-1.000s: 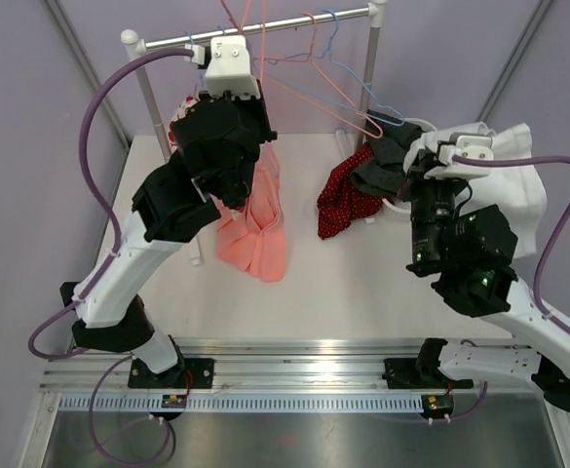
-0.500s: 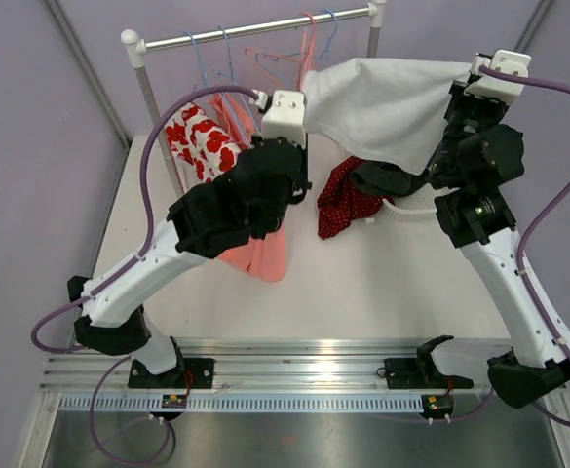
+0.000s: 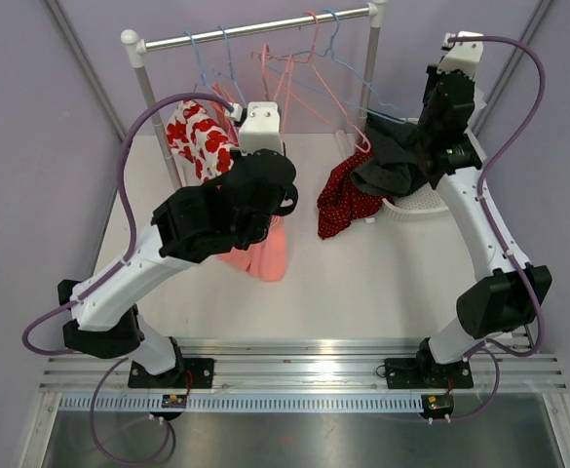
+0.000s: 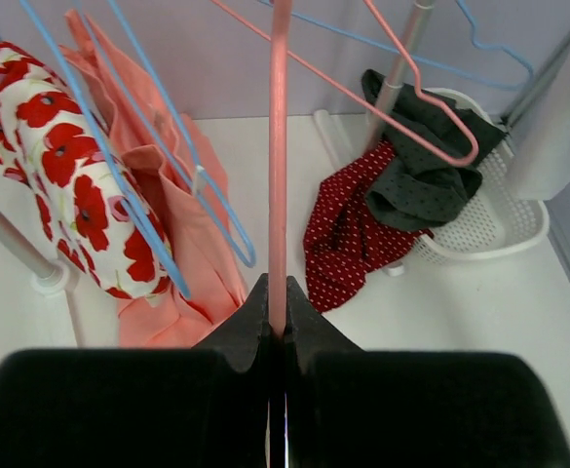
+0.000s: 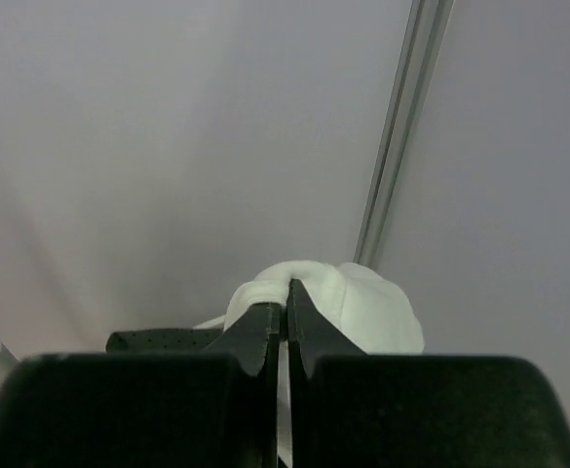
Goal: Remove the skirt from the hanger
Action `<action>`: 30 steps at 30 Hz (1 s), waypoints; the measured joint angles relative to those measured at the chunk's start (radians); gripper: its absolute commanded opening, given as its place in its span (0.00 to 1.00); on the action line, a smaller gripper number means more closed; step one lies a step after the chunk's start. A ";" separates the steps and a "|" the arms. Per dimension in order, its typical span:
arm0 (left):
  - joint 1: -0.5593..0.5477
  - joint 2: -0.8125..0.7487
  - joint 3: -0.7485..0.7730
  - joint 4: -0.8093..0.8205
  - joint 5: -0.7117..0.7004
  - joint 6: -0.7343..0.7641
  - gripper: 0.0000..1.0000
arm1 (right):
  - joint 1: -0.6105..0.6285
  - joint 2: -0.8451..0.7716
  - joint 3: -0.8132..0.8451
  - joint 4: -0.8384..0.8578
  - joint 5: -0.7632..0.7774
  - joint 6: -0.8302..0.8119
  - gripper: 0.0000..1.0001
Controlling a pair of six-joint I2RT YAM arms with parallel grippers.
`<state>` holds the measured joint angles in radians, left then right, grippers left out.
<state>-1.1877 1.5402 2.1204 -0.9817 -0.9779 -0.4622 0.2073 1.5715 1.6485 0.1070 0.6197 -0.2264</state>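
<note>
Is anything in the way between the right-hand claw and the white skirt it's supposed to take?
Nothing visible stands between them. The right gripper is shut on a bunched fold of the white skirt, with no gap between fingers and cloth. The left gripper pinches the wire of the pink hanger.

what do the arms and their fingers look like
Both the left arm and right arm have slim white links joined by bulky black housings, with a white box at the wrist. A purple cable loops along each. The fingers are matte black wedges, unmarked.
</note>
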 measured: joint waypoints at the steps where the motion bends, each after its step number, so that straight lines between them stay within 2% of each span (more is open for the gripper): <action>1: 0.016 0.002 0.000 -0.001 0.000 -0.002 0.00 | -0.006 0.009 0.017 0.001 -0.010 0.005 0.00; 6: 0.083 0.029 0.006 0.009 0.013 -0.002 0.00 | -0.067 0.090 0.169 0.024 -0.051 0.044 0.00; 9: 0.127 0.061 0.006 0.020 0.053 -0.001 0.00 | -0.090 0.130 0.196 0.045 -0.063 0.077 0.00; 10: 0.145 0.073 0.006 0.026 0.069 -0.001 0.00 | -0.094 0.144 0.193 0.045 -0.064 0.094 0.08; 12: 0.177 0.098 0.006 0.041 0.098 -0.001 0.00 | -0.097 0.165 0.173 0.013 -0.079 0.162 0.45; 13: 0.194 0.111 0.006 0.045 0.111 -0.001 0.00 | -0.098 0.174 0.153 -0.008 -0.092 0.200 0.85; 14: 0.208 0.122 0.006 0.051 0.123 -0.002 0.00 | -0.098 0.175 0.114 -0.020 -0.108 0.243 0.95; 15: 0.225 0.134 0.006 0.058 0.135 -0.001 0.00 | -0.099 0.171 0.064 -0.038 -0.119 0.282 0.99; 23: 0.346 0.237 0.060 0.116 0.208 0.039 0.00 | -0.096 0.064 -0.494 -0.058 -0.314 0.595 1.00; 27: 0.385 0.259 0.072 0.190 0.216 0.100 0.00 | -0.072 -0.043 -0.644 -0.067 -0.388 0.675 1.00; 30: 0.410 0.319 0.159 0.231 0.227 0.131 0.00 | -0.040 -0.143 -0.694 -0.058 -0.420 0.695 1.00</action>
<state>-0.7780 1.8591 2.2799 -0.7509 -0.7506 -0.3309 0.1669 1.4288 0.9543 0.0490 0.1997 0.4683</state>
